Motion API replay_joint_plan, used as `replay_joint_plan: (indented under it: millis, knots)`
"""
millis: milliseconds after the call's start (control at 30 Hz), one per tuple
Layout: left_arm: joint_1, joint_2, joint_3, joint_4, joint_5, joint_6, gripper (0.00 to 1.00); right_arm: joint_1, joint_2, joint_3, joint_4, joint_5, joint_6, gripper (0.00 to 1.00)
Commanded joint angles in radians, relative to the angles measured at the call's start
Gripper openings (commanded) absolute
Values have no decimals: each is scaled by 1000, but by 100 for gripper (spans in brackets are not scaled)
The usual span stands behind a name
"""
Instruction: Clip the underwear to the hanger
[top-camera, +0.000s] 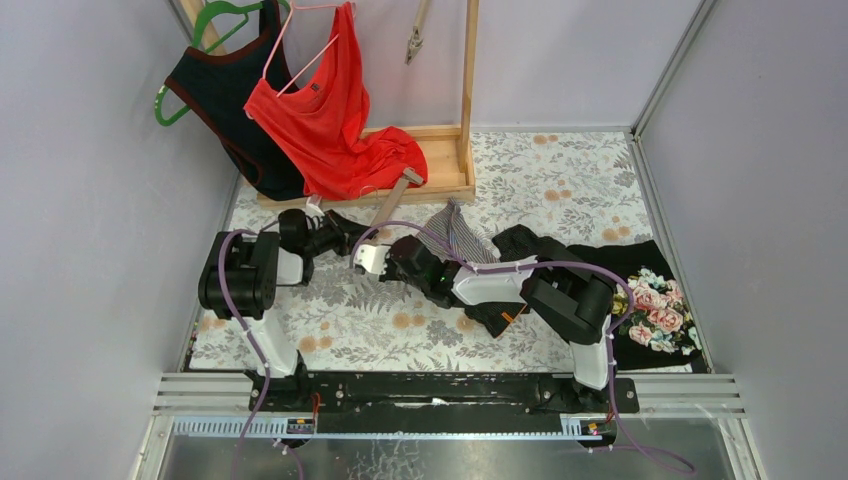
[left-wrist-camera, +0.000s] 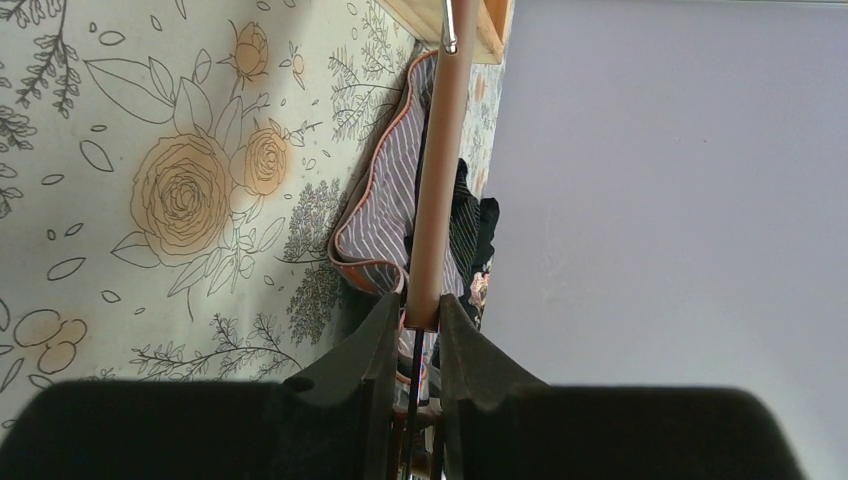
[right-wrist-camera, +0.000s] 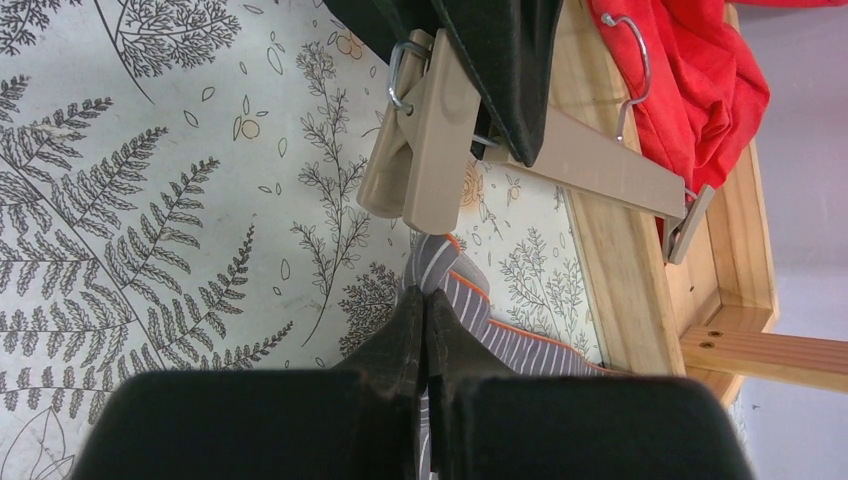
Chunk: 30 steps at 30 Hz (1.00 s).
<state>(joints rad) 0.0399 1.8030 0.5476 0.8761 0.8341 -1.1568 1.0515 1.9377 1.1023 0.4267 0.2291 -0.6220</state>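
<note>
The tan hanger (top-camera: 393, 200) lies slanted in front of the wooden rack, its bar (left-wrist-camera: 437, 180) running straight away from my left gripper (left-wrist-camera: 421, 312), which is shut on the bar's near end. In the top view that left gripper (top-camera: 345, 234) sits at the hanger's lower end. The grey striped underwear (top-camera: 455, 232) with orange trim lies just right of the hanger. My right gripper (right-wrist-camera: 425, 300) is shut on a fold of the underwear (right-wrist-camera: 480, 315), a short way below the hanger's tan clip (right-wrist-camera: 425, 150). Seen from above, the right gripper (top-camera: 405, 250) is beside the left one.
A wooden rack (top-camera: 440, 160) stands at the back, with a red top (top-camera: 325, 120) and a dark top (top-camera: 225, 95) on hangers draped over it. Black clothes and a floral garment (top-camera: 655, 305) lie at the right. Walls close in both sides.
</note>
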Motion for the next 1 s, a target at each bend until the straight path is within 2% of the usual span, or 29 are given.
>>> replay_joint_plan:
  millis: [0,967]
  knots:
    - [-16,35,2,-49,19,-3,0,-4,20,53,40,35,-27,0]
    - [-50,90,38,-19,2,-61,0,10,24,67,58,10,-62,0]
